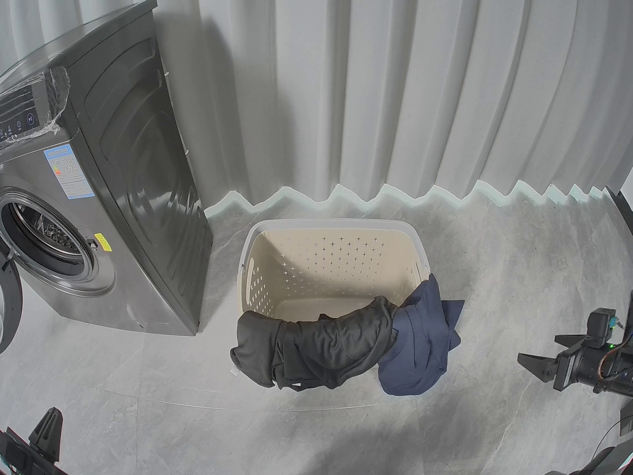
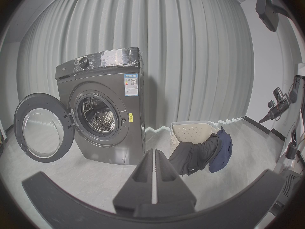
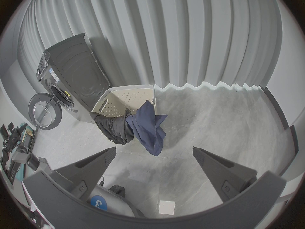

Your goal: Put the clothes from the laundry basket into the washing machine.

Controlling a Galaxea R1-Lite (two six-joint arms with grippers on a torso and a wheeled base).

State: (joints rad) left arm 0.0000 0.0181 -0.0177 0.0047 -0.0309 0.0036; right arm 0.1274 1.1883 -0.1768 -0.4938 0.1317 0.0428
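Note:
A cream laundry basket (image 1: pixel 330 223) stands on the floor in front of me. A black garment (image 1: pixel 316 351) hangs over its near rim, and a navy garment (image 1: pixel 419 348) is draped over the near right corner. The grey washing machine (image 1: pixel 132 186) stands to the left of the basket with its round door (image 2: pixel 43 128) swung open and the drum (image 2: pixel 97 115) showing. My right gripper (image 1: pixel 541 351) hovers to the right of the basket, open and holding nothing (image 3: pixel 154 150). My left gripper (image 2: pixel 154 151) is low at the near left (image 1: pixel 43 433), shut and holding nothing.
A pale pleated curtain (image 1: pixel 395 80) hangs behind the basket and machine. Bare grey floor (image 1: pixel 527 265) surrounds the basket. A small white square (image 3: pixel 166 206) lies on the floor below the right gripper.

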